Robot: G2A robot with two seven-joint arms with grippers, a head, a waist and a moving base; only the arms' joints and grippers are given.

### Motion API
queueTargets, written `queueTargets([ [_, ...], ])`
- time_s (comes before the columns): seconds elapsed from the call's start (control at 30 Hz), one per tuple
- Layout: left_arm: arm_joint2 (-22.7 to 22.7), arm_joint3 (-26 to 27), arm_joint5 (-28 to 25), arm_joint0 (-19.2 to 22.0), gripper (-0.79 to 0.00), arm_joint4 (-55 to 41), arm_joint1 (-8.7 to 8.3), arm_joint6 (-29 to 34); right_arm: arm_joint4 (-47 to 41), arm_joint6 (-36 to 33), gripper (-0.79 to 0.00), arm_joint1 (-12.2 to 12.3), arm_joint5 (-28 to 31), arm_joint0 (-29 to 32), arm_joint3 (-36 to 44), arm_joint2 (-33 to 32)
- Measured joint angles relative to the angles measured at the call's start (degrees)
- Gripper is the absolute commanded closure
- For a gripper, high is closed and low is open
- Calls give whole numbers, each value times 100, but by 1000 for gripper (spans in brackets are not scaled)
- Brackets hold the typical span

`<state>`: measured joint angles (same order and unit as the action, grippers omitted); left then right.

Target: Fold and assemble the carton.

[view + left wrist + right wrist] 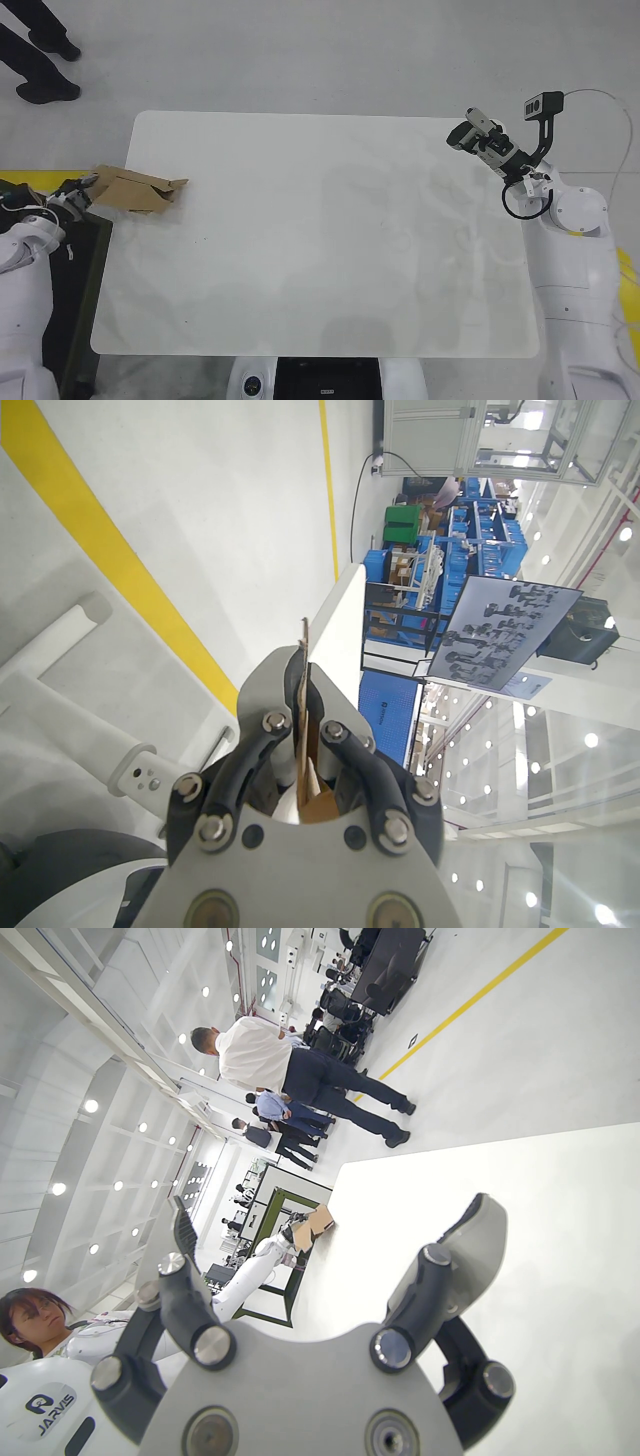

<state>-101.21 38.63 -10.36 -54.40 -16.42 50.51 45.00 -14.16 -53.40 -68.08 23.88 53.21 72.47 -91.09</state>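
Observation:
A partly opened brown cardboard carton (138, 190) hangs over the table's left edge, one end resting on the white table (320, 260). My left gripper (78, 195) is shut on its outer end, off the table's side. In the left wrist view the cardboard stands edge-on, pinched between the two black fingers (292, 680). My right gripper (468, 128) hovers above the table's far right corner, open, with nothing between its fingers (470, 1218). The right wrist view shows the carton (315, 1227) far off at the table's opposite edge.
A dark green frame (85, 300) stands against the table's left side, below my left arm. A person's feet (45, 60) are on the floor beyond the far left corner. Yellow floor lines (120, 555) run alongside the table.

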Motion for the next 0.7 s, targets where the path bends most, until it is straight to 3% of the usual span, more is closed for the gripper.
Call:
queueTargets([
  [0.4,-75,987,-237,169,0,-285,-34,74,0,0,-785,0,0,0,0,0],
  [0.7,575,1797,-237,552,0,-57,68,60,0,0,-785,0,0,0,0,0],
])
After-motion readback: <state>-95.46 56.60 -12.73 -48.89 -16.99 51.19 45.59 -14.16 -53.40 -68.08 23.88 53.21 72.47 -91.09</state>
